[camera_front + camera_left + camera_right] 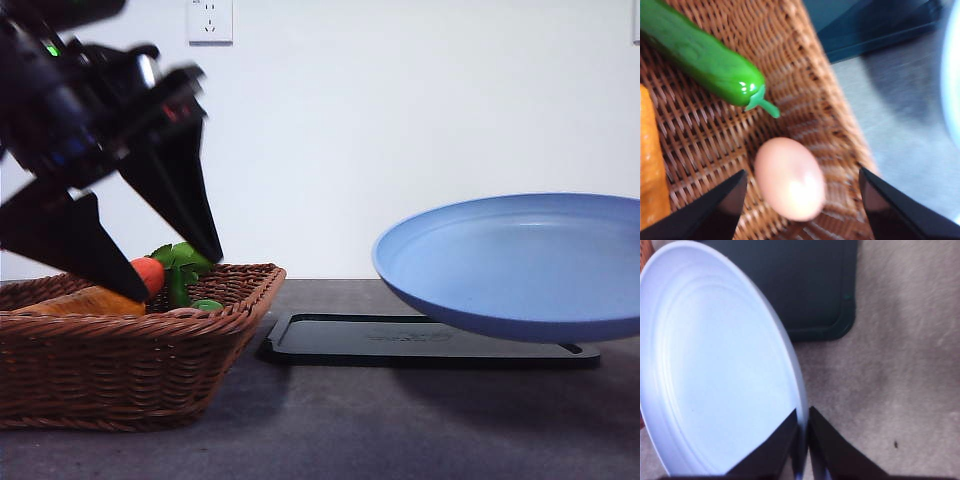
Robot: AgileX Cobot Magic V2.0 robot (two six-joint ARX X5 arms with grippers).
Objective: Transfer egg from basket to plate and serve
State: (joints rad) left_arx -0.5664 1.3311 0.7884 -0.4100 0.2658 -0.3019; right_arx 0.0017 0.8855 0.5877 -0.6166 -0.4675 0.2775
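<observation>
Fingers of the left gripper (800,200) stand wide apart over the basket (120,370), the egg (790,177) lying between them on the wicker, untouched, near a green cucumber (700,52). Farther right, the right gripper (802,440) is pinched on the rim of the plate (520,265), held tilted above a black tray (400,340) on the grey table (400,430). A white wall with an outlet (210,20) stands behind; the left arm is blurred.

Left arm: you see it high at the left, angled down.
Left gripper (175,268): your fingers (715,210) are spread wide, holding nothing.
Right gripper (803,437): your two fingers are pinched on the plate (715,365) rim.
</observation>
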